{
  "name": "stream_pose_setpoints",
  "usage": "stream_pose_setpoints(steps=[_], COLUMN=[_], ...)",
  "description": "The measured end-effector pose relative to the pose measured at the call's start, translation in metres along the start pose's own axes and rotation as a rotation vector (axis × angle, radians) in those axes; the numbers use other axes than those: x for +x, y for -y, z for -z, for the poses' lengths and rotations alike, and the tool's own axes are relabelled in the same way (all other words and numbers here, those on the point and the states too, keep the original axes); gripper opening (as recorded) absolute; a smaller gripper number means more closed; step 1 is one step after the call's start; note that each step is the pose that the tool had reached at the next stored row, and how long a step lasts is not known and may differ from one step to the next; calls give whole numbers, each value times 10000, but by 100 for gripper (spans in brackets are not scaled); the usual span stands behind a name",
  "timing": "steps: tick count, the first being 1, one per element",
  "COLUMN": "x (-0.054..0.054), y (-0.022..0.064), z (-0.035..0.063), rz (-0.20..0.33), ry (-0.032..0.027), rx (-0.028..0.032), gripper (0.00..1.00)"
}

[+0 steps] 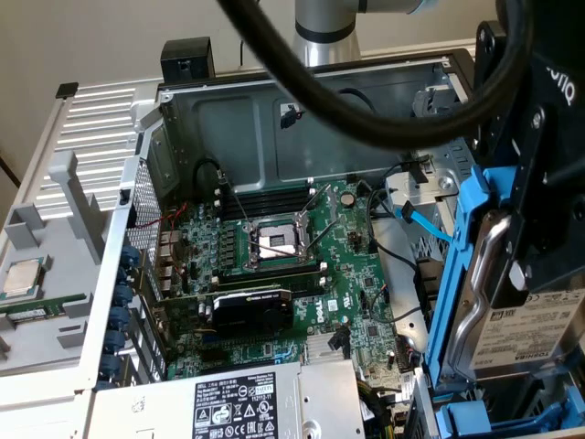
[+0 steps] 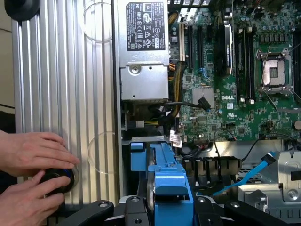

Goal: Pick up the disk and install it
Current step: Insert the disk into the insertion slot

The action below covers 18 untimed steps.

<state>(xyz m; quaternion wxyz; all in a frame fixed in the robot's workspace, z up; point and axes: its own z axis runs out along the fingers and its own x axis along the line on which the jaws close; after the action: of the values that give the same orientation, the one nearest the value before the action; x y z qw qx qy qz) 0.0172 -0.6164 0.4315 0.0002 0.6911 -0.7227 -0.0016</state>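
Disk [image 1: 526,340] upright at exterior view's right, apparently over the case [image 1: 247,123] edge, motherboard [image 1: 361,306] leftward inside.

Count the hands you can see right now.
2. One hand lies on the ribbed metal panel; the other hand, right beside it, touches a black knob on that panel. More may be out of frame.

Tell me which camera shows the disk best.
The exterior view: the disk shows its metal face, white label and blue carrier frame, at that view's right. The wrist view sees it edge-on, mostly blue frame.
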Motion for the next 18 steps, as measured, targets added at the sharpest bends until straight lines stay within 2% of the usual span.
stream_pose_setpoints(steps=[1,2,3,7,8,10,11,18], x=[-12,-23,-26,-26,-26,-26,-26,-29], y=[0,0,0,-1,-2,-3,-3,-6], z=[0,-1,0,1,0,-1,0,-5], rz=[2,4,5,5,5,4,4,6], ry=[-95,-165,-190,-175,-152,-56,-39,-34], rx=[4,7,7,8,7,3,2,2], gripper=[37,37,37,37,37,37,37,37])
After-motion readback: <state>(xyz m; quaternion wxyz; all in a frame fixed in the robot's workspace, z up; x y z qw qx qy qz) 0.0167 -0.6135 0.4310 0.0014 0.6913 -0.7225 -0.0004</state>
